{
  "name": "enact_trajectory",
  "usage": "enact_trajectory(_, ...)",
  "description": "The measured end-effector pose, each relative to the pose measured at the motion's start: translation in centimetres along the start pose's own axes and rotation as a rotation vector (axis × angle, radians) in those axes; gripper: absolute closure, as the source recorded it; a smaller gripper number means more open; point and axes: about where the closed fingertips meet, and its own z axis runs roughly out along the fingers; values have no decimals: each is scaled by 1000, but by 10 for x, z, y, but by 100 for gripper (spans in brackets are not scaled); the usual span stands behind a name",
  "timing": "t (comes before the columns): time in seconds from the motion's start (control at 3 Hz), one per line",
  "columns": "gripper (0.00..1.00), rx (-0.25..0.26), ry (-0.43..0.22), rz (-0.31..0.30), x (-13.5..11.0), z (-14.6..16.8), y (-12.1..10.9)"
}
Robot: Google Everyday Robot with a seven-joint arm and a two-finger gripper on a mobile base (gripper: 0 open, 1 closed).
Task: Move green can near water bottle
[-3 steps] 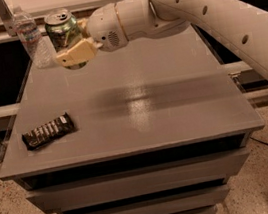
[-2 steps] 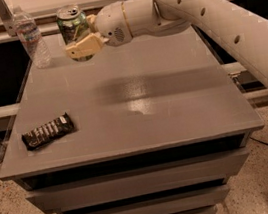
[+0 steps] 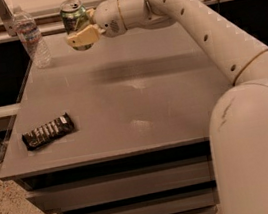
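Gripper point(image 3: 80, 30) is clamped on the green metal drink can point(image 3: 73, 15), with a tan finger point(image 3: 85, 36) across its front. The can is upright, silver top showing, over the far-left part of the grey table point(image 3: 144, 107); can't tell if its base touches the surface. The clear crinkled plastic water bottle point(image 3: 31, 38) stands to the can's left, near it but apart. The white arm point(image 3: 202, 27) reaches in from the right. A dark flat snack bar wrapper point(image 3: 48, 131) lies near the front-left edge, well apart from both.
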Motion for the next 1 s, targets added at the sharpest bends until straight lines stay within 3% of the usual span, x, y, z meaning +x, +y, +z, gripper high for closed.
enact_trajectory(0.33, 100, 19, -3, 3, 5, 19, -18)
enact_trajectory(0.67, 100, 80, -33, -15, 2, 27, -24)
enact_trajectory(1.0, 100, 141, -49, -3, 15, 43, -17)
